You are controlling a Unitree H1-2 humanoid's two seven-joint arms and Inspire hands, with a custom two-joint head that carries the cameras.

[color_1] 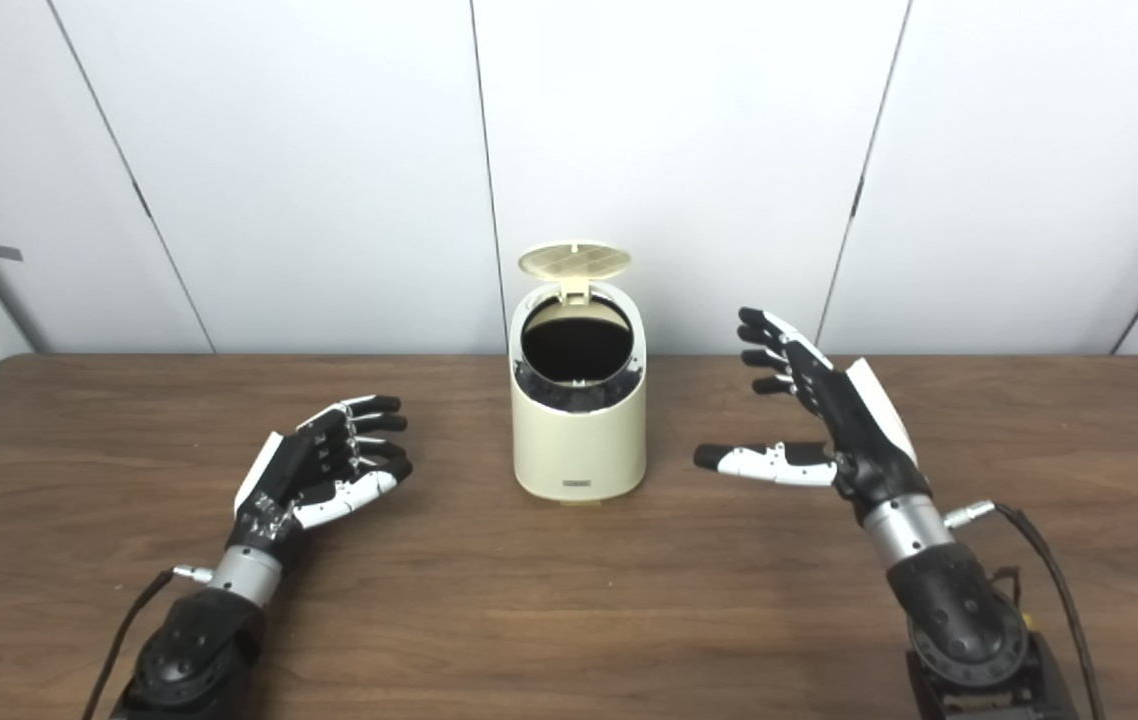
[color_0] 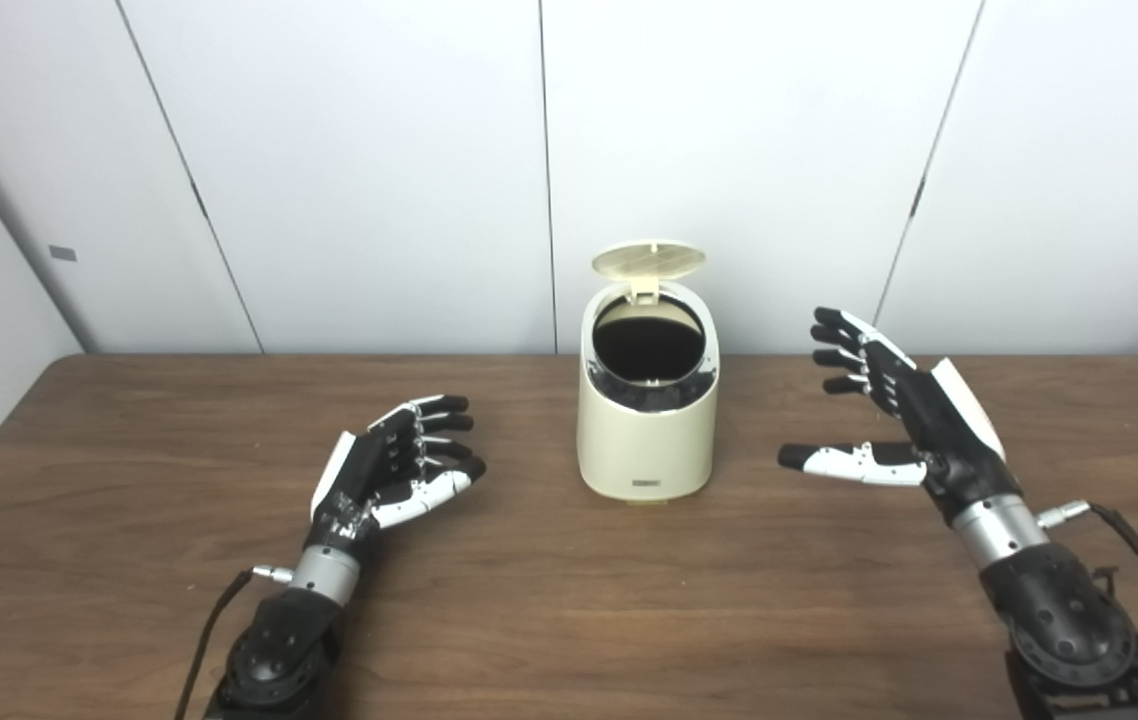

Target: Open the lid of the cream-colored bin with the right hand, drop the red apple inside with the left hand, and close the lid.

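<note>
The cream-colored bin (color_0: 645,440) stands at the table's middle, toward the back. Its round lid (color_0: 648,259) is flipped up on the rear hinge, and the dark opening (color_0: 647,343) faces me. No red apple shows on the table, and the bin's inside is too dark to see into. My left hand (color_0: 394,470) hovers low over the table left of the bin, fingers apart and loosely curled, holding nothing. My right hand (color_0: 889,420) is raised right of the bin, open, its fingers spread and thumb pointing at the bin, a short gap away.
The brown wooden table (color_0: 569,620) runs across the whole view. White wall panels (color_0: 729,150) stand right behind its back edge. Cables trail from both wrists near the front.
</note>
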